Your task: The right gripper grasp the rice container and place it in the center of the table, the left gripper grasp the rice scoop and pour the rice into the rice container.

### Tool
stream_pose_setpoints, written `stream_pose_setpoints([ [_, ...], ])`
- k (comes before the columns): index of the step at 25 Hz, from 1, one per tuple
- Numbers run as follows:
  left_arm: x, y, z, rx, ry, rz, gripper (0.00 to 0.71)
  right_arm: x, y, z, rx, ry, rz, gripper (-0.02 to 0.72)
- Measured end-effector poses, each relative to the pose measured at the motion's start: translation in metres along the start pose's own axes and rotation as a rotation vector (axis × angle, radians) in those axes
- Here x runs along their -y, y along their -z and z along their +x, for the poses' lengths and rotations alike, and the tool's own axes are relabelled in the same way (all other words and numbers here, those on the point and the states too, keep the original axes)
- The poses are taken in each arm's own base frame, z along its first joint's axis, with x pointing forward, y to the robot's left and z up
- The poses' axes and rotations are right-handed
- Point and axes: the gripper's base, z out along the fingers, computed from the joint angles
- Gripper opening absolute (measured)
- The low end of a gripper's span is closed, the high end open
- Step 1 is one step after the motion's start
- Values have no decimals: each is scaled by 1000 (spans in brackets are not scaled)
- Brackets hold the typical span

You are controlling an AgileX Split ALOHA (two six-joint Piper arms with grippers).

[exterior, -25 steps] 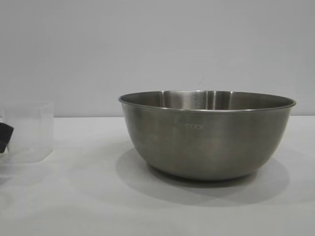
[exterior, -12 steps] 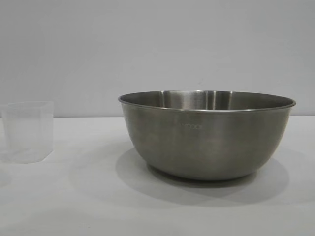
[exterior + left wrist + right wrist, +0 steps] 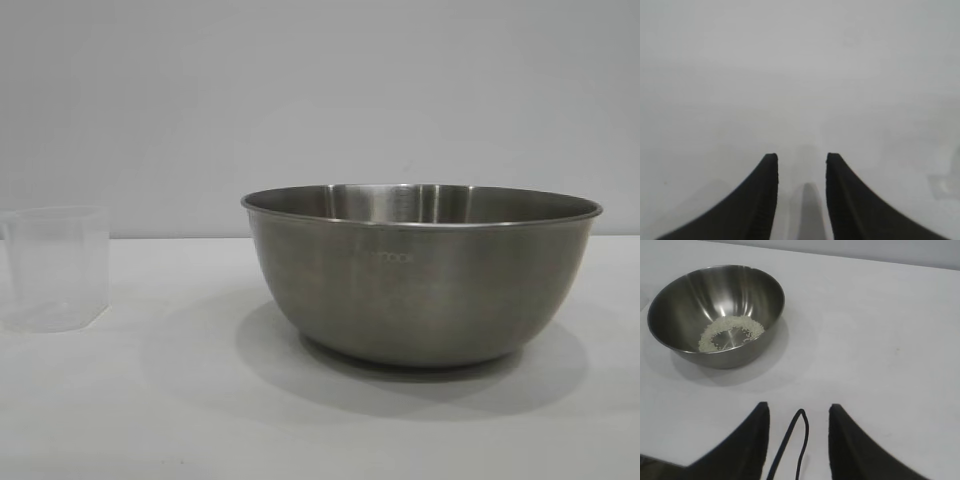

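Note:
The rice container (image 3: 420,275), a large steel bowl, stands on the white table (image 3: 150,420) right of centre. The right wrist view shows it (image 3: 715,315) from above with a ring of rice (image 3: 730,332) on its bottom. The rice scoop (image 3: 58,268), a clear plastic cup, stands upright at the far left and looks empty. My left gripper (image 3: 801,156) is open over bare table with nothing between its fingers. My right gripper (image 3: 799,406) is open too, drawn back well clear of the bowl. Neither gripper shows in the exterior view.
A thin black cable loop (image 3: 796,435) hangs between the right gripper's fingers. A plain pale wall (image 3: 320,90) runs behind the table. A faint translucent shape (image 3: 949,177) sits at the edge of the left wrist view.
The left gripper, a second ago at the exterior view's left edge beside the scoop, has drawn out of that view. Scoop and bowl have stayed put.

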Motion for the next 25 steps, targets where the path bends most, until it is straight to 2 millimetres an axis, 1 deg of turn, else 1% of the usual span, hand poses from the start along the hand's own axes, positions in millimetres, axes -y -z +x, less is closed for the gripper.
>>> stream_pose_setpoints([
  [2,3,7,-20,86,-3,18,195,0,0,0,0,0,0,232],
  [4,10,18,-42,183,-35,66,195,0,0,0,0,0,0,232],
  [5,13,26,-52,218,-58,86,195,0,0,0,0,0,0,232],
  [8,20,55,-70,255,-90,114,195,0,0,0,0,0,0,232],
  [10,24,75,-78,232,-103,117,195,0,0,0,0,0,0,232],
  [12,28,98,-85,207,-176,114,195,0,0,0,0,0,0,232],
  [15,31,128,-89,203,-203,79,195,0,0,0,0,0,0,232],
  [19,30,161,-92,243,-187,23,195,0,0,0,0,0,0,232],
  [21,27,174,-95,231,-140,-22,195,0,0,0,0,0,0,232],
  [23,23,185,-101,209,-129,-73,195,0,0,0,0,0,0,232],
  [25,23,196,-108,211,-140,-81,195,0,0,0,0,0,0,232],
])
